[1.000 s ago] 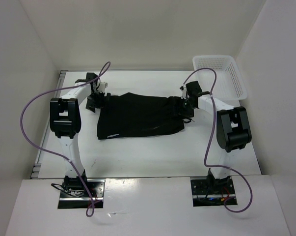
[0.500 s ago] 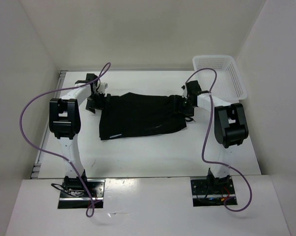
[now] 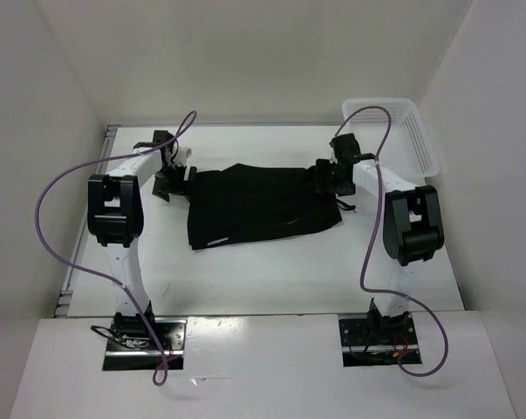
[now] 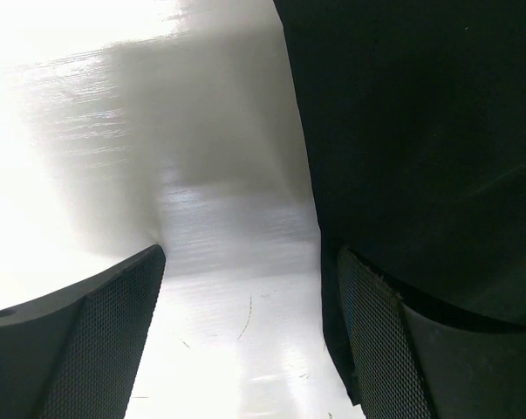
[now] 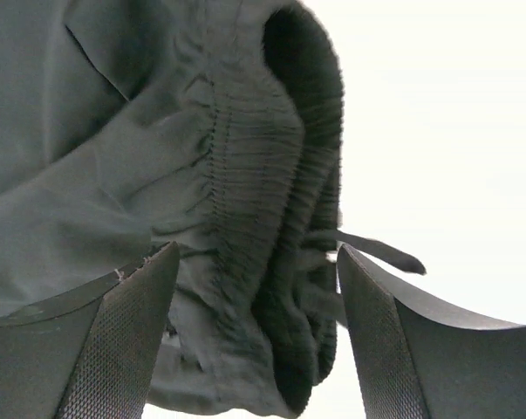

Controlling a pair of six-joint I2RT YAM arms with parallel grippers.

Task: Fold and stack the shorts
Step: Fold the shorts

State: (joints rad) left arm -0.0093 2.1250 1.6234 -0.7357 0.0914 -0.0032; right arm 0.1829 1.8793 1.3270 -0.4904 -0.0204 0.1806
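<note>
Shorts [image 3: 263, 205] lie on the worktop [image 3: 263, 271], already folded in half lengthwise. The left fingers [image 4: 88, 340] are wide apart over one edge of the cloth. The right fingers [image 5: 97, 349] are wide apart around the bunched waistband. Next, I think both must pinch shut, then lift and fold.

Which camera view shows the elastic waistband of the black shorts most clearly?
The right wrist view: the waistband fills the frame, its gathered ribbing and a drawstring clear. The top external view shows the whole shorts, but the waistband is only a small dark edge. The left wrist view shows only plain black fabric.
</note>
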